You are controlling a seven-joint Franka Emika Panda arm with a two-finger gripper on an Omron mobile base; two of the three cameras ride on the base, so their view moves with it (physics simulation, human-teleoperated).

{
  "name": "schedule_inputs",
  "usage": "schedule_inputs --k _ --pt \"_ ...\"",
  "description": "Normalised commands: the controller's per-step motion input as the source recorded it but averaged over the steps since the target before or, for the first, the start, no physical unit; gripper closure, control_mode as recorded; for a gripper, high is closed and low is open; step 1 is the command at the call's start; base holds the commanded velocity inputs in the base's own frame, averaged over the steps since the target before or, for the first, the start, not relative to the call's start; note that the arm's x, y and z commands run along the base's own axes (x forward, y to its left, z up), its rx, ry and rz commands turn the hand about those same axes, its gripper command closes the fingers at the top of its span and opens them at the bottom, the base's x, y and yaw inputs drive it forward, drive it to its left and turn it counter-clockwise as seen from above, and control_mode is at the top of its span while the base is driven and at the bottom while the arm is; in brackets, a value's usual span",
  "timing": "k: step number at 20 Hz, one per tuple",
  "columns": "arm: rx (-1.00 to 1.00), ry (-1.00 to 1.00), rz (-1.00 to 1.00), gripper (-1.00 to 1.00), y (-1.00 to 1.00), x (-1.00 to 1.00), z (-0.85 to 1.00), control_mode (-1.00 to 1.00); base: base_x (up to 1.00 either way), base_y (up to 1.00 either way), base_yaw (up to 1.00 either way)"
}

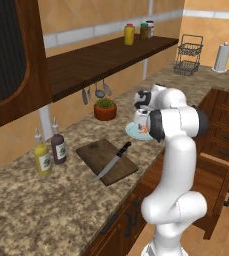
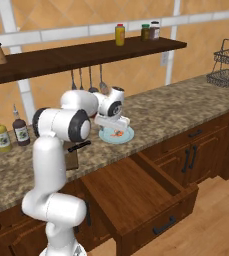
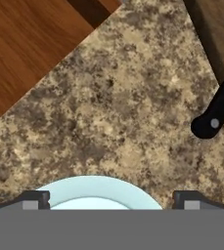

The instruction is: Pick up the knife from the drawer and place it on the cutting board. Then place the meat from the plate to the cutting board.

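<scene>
- The fingertips [image 3: 35,199] stand wide apart at the bottom corners of the hand view, with nothing between them; the jaws are spread and empty.
- The gripper [image 2: 111,121] hangs just above the plate [image 2: 127,137], whose light blue rim curves between the two tips in the hand view [image 3: 94,188].
- The meat [image 2: 118,133], a small orange-pink curl, lies on the plate, right under the hand; from the left base view it peeks out beside the arm [image 1: 144,130].
- The knife [image 1: 114,160] already lies on the cutting board [image 1: 93,152], blade pointing toward the near corner and black handle toward the plate; the handle's butt reaches over the board's edge in the hand view [image 3: 216,114].
- The board sits on the counter [image 1: 31,210] near the plate, between it and two sauce bottles [image 1: 50,152].
- The drawer [image 2: 136,192] stands pulled out below the counter and looks empty.
- Judged from this, the knife step is done and the meat step is in hand: an approach to grasp, not yet a grip.
- The next move seems to call for a short descent centred on the meat, closing gently on so small a piece, then a lift and a carry toward the board, setting it down clear of the knife.
- The likely risk is pinching the plate rim or nudging the piece aside.
</scene>
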Motion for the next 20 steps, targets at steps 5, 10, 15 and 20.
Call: schedule_inputs --k 5,10,15,20 --pt "-0.01 -0.08 0.00 -1.00 -0.13 0.17 -0.25 -1.00 0.00 0.00 0.00" --pt "0.00 -0.07 0.00 -1.00 -0.07 0.35 -0.17 -1.00 0.00 0.00 0.00" --pt "-0.01 -0.10 0.00 -1.00 0.00 0.31 -0.11 -1.00 0.00 0.00 0.00" --pt "-0.02 -0.09 0.00 -1.00 0.00 0.15 -0.10 -1.00 0.00 0.00 0.00"
